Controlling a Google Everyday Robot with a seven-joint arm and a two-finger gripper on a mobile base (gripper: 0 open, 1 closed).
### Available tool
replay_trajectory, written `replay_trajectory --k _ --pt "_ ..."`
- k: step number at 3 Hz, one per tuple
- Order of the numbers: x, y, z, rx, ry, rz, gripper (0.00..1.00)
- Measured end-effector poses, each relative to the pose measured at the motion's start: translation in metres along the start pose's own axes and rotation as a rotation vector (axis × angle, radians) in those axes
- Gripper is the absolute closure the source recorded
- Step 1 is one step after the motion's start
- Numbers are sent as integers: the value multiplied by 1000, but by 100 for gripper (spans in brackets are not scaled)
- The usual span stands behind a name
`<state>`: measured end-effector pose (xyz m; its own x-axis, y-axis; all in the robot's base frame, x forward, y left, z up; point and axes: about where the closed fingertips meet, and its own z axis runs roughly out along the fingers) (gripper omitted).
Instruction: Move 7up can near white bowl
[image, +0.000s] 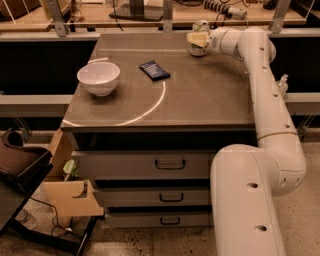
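The 7up can (200, 26) stands upright at the far right of the table top, mostly hidden behind my gripper; only its silver top and a bit of the base show. My gripper (196, 39) reaches in from the right, with its yellowish fingers (198, 39) around the can's body. The white bowl (99, 77) sits at the left side of the table, far from the can.
A flat dark blue packet (154, 70) lies between bowl and can. The grey table (200, 100) stands over drawers. My white arm (265, 90) runs along the table's right edge. A cardboard box (70, 195) and a dark chair (20, 165) stand at lower left.
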<state>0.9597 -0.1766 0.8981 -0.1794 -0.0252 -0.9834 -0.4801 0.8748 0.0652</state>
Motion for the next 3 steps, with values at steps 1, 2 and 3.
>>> replay_trajectory --k 1,2,3 --pt "0 2 1 -1 4 -7 65" --pt "2 4 4 -5 6 -5 88" --pt "4 6 7 -8 9 -5 100"
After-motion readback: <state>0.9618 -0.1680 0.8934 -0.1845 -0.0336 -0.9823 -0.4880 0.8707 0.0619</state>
